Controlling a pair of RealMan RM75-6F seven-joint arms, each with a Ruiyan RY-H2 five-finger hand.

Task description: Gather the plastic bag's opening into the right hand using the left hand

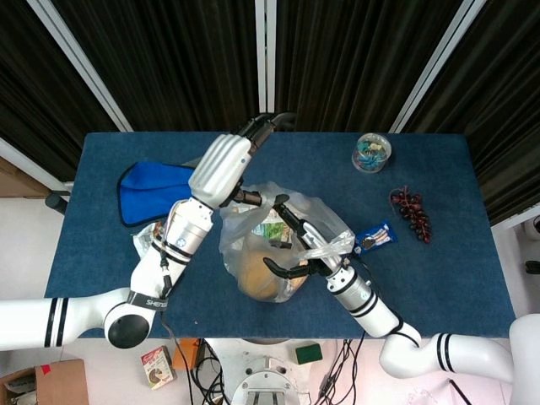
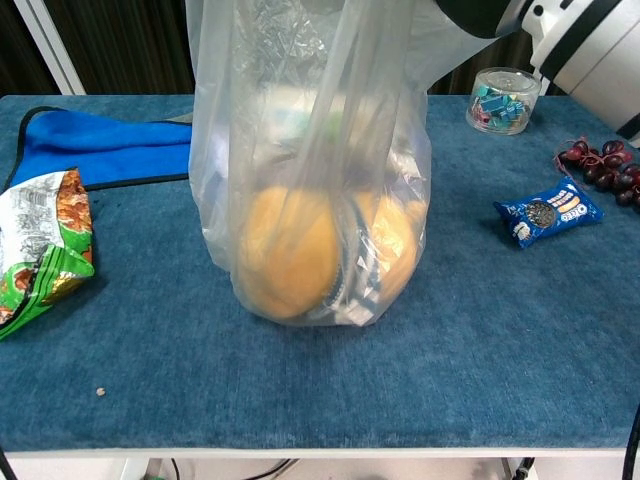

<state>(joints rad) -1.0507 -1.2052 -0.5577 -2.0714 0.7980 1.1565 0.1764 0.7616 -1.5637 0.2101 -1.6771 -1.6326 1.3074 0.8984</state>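
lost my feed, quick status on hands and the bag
Right hand open at the plastic bag handle. Left hand at the bag's far rim, grip unclear. Opening not yet gathered. Nothing in the way.

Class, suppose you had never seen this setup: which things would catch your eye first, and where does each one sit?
The clear plastic bag stands mid-table, stuffed with round orange-yellow items, its top drawn upward. From above, the left hand reaches to its far-left rim while the right hand is open at its near-right side. A blue cloth lies far left, a blue cookie packet right.
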